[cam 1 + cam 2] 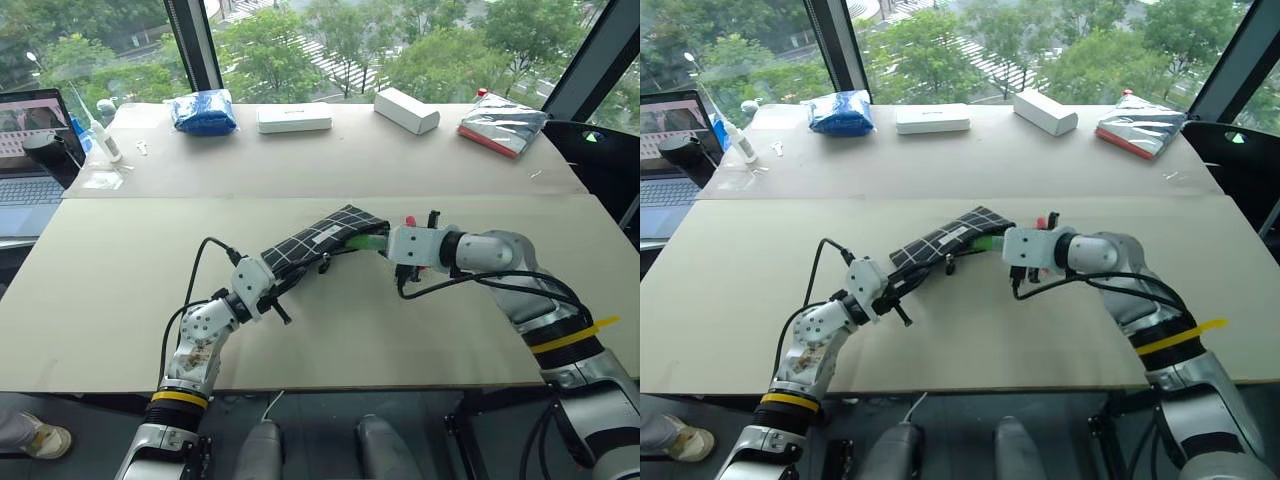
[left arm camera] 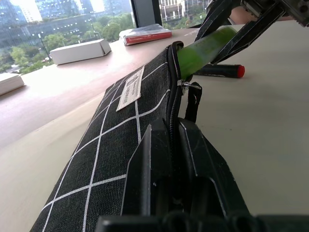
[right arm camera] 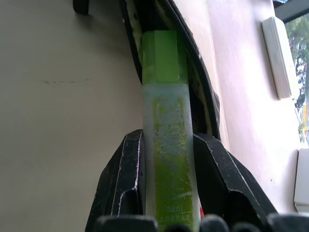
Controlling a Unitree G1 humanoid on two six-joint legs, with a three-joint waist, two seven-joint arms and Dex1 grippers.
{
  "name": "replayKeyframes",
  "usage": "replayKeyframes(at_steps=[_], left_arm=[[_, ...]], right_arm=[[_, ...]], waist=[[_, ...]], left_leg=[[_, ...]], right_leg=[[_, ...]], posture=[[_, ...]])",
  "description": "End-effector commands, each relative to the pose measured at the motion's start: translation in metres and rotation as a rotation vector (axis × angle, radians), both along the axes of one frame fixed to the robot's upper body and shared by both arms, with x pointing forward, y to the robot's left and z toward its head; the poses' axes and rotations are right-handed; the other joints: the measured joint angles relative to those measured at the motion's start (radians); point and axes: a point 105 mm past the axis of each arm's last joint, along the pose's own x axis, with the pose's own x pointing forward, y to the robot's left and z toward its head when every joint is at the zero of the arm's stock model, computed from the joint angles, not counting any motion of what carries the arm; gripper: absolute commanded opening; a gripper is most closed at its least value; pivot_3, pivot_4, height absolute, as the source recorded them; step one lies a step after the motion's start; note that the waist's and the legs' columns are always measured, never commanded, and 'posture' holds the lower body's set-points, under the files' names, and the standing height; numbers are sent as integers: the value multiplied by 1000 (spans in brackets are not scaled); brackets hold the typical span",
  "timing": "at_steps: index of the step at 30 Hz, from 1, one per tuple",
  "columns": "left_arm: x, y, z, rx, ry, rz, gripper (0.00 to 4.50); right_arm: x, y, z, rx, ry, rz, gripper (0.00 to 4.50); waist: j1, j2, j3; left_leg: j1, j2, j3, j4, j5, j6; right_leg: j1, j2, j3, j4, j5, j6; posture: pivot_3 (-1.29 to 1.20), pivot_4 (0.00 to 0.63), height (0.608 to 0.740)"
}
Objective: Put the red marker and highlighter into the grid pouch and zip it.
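1. On the far left corner of the beige table (image 1: 120,290) stand an open laptop (image 1: 30,150) and a small white squeeze bottle (image 1: 103,140)
2. Along the far edge lie a crumpled blue bag (image 1: 204,112), a flat white box (image 1: 294,118), a second white box (image 1: 406,109) set at an angle, and a silver foil packet with a red edge (image 1: 502,127) near the far right corner
3. The left gripper (image 1: 272,288) has its jaws clenched on the near end of the grid pouch (image 1: 318,240), a flat black fabric pouch with white grid lines and a small white label; the pouch is held tilted above the middle of the table, its open mouth raised toward the right
4. The black zipper pull strap (image 2: 192,99) hangs from the zip just below the mouth
5. The highlighter (image 3: 166,125), a stubby translucent light green pen, has its cap end inside the pouch mouth and its body outside
6. The right gripper (image 1: 1012,246) has its jaws grasping the highlighter around its body, pointing toward the pouch
7. The red marker (image 2: 221,70), a short thick red pen with a black band, lies flat on the table just beyond the pouch mouth, under the right gripper
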Motion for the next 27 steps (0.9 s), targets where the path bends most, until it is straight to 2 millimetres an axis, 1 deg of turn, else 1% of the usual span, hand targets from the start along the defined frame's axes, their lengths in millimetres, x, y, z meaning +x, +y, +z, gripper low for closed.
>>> replayKeyframes(at_steps=[1,5,8,9,11,14,16,17,19,20,21,24,25,27], left_arm=[[-4,-4,13,-9,-59,-25,0],[-3,-3,16,-16,-60,-26,0],[-1,-1,22,-47,-57,-16,0],[0,0,24,-55,-56,-14,0],[0,0,26,-65,-53,-14,0],[0,0,29,-80,-48,-12,0],[0,1,30,-86,-46,-10,0],[0,1,30,-87,-46,-9,0],[0,2,30,-87,-45,-5,0],[0,2,30,-88,-45,-3,0],[0,2,30,-89,-44,-1,0],[-1,3,28,-86,-38,1,0],[-1,3,27,-84,-36,0,0],[-1,3,27,-82,-34,1,0]], right_arm=[[1,21,10,-101,-158,112,1029],[5,35,9,-140,-237,167,1029],[9,53,17,-125,-329,212,1029],[8,61,22,-108,-367,237,1029],[4,71,24,-81,-392,284,1029],[-4,77,13,-91,-390,366,1029],[-8,74,2,-104,-355,394,2037],[-9,72,-3,-112,-339,403,2229],[-6,67,-4,-93,-325,377,2974],[-4,64,-1,-74,-324,356,3493],[1,60,6,-41,-326,321,3629],[16,43,36,85,-345,214,3629],[19,38,45,133,-345,192,3629],[19,32,57,221,-316,174,3629]], waist=[[0,0,0],[1,0,0],[1,0,0],[0,0,0],[0,0,0],[2,0,0],[3,0,0],[2,0,0],[1,0,0],[0,0,0],[0,0,0],[-1,0,0],[0,0,0],[0,0,0]], left_leg=[[0,0,0,0,0,0],[0,0,0,0,0,0],[0,0,0,0,0,0],[0,0,0,0,0,0],[0,0,0,0,0,0],[0,0,0,0,0,0],[0,0,0,0,0,0],[0,0,0,1,0,0],[0,0,0,0,0,0],[0,0,0,0,0,0],[0,0,0,0,0,0],[0,0,0,0,0,0],[0,0,0,0,0,0],[0,0,0,0,0,0]], right_leg=[[0,0,0,0,0,0],[0,0,0,0,0,0],[0,0,0,0,0,0],[0,0,0,0,0,0],[0,0,0,1,0,-1],[0,0,0,0,0,-1],[0,-1,0,0,0,-1],[0,-1,0,0,0,-1],[0,-1,0,1,0,-1],[0,0,0,1,0,-1],[0,0,0,1,0,-1],[0,0,0,1,0,-1],[0,0,0,1,1,-1],[0,0,0,1,1,-1]], posture=[[0,150,740],[0,150,740],[0,150,740],[0,150,740],[0,150,740],[0,150,740],[0,150,740],[0,150,740],[0,150,740],[0,150,740],[0,150,740],[0,150,740],[0,150,740],[0,150,740]])
